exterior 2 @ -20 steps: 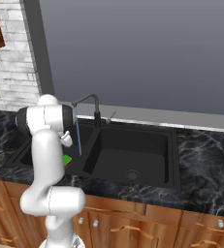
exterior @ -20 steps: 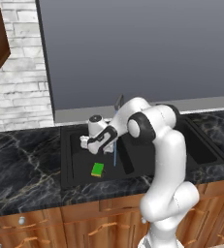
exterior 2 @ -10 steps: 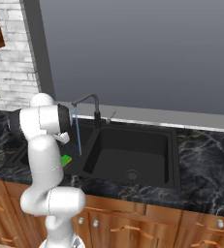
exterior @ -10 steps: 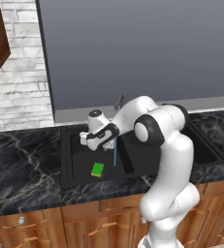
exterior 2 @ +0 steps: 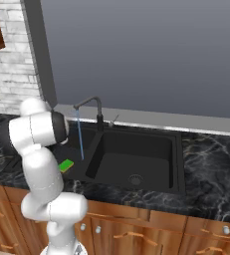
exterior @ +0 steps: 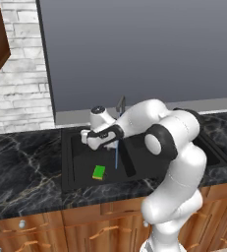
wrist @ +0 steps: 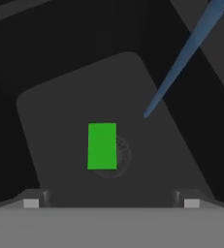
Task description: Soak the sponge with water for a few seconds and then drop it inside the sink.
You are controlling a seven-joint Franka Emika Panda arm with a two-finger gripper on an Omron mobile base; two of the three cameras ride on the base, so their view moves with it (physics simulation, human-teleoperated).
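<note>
Compared with a second ago, my arm has risen a little and drawn back while the sponge [exterior: 99,172] has not moved: it lies flat on the floor of the left basin of the sink [exterior: 68,170], partly over the drain. My gripper [wrist: 108,202] hangs above it with fingers wide apart, holding nothing. The water [exterior: 116,155] still runs beside the sponge. I judge the drop is done.

sponge [wrist: 102,146] in sink [exterior: 68,170] (over drain), water [wrist: 181,58] beside
</note>
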